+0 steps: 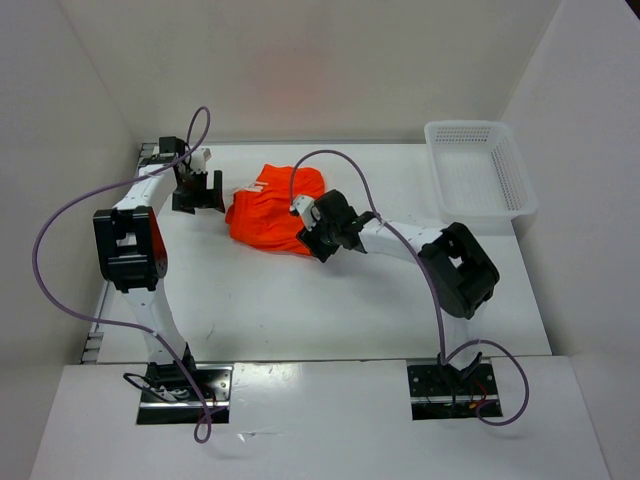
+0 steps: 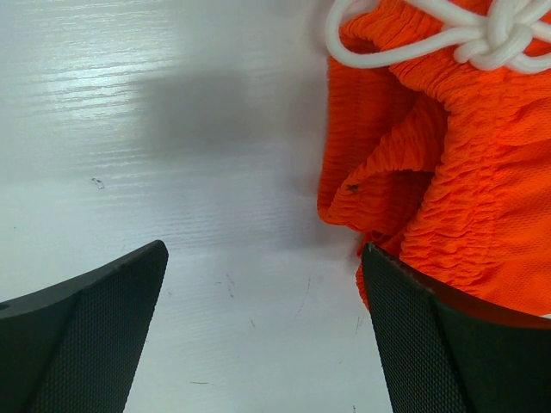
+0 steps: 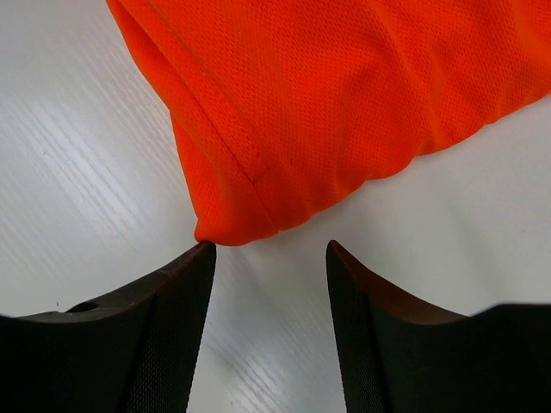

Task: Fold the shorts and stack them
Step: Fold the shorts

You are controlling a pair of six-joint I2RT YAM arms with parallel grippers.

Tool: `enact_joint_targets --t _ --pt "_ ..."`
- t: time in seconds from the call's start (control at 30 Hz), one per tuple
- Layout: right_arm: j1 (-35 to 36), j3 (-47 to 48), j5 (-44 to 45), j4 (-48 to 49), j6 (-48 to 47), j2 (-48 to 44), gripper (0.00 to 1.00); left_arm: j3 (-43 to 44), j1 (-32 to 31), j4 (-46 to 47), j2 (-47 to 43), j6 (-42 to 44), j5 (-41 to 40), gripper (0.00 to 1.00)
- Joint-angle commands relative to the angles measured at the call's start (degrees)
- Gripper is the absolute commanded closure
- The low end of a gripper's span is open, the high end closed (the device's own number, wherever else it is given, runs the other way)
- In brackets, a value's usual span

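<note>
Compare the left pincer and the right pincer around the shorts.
The left pincer faces the gathered waistband and white drawstring of the shorts; the right pincer faces a smooth hem corner. In the wrist views, the left pincer's jaws stand wider apart than the right pincer's. Both are open and hold nothing.

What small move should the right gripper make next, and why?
Probably ease the right gripper forward and close on the hem corner of the shorts. Its jaws stand open, and the corner lies just ahead of them on the table, not yet held.
</note>
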Motion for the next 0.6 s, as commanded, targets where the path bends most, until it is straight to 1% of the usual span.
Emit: enact_joint_targets --t 0.0,0.03,0.07,0.2,0.27,0.3,0.37,0.4,0.43,0.53,0.57 --pt "0.73 3.89 -1.19 2.35 1.06 0.95 0.39 0.59 0.36 1.19 -2.34 0.25 1.08 0.0" --pt "0.73 4.42 -1.19 2.35 1.76 1.47 0.39 0.59 0.36 1.19 -2.34 0.25 1.08 0.0" --pt "0.73 4.42 -1.8 1.74 1.77 1.48 0.36 0.59 0.36 1.19 -2.34 0.25 1.08 0.0" --pt "1.34 4.42 -1.89 1.73 4.31 2.53 0.35 0.07 0.36 1.19 -2.34 0.25 1.08 0.0" --pt "1.34 4.95 -0.58 2.96 5.19 3.14 0.41 0.07 0.36 1.19 -2.34 0.25 1.08 0.0" --pt "1.86 4.95 1.69 2.96 5.72 3.67 0.53 0.07 0.36 1.19 -2.34 0.25 1.08 0.0" --pt "1.87 4.33 3.98 4.8 5.2 3.68 0.69 0.07 0.36 1.19 -2.34 0.25 1.08 0.0" --pt "1.87 3.72 7.39 5.42 4.67 4.2 0.77 0.07 0.36 1.19 -2.34 0.25 1.08 0.0" --pt "1.87 3.11 8.9 5.95 4.67 4.2 0.89 0.07 0.36 1.19 -2.34 0.25 1.08 0.0" --pt "1.25 2.49 9.79 6.04 3.17 4.2 1.0 0.07 0.36 1.19 -2.34 0.25 1.08 0.0" --pt "0.47 2.49 9.79 6.04 3.17 3.59 1.0 0.07 0.36 1.19 -2.34 0.25 1.08 0.0"
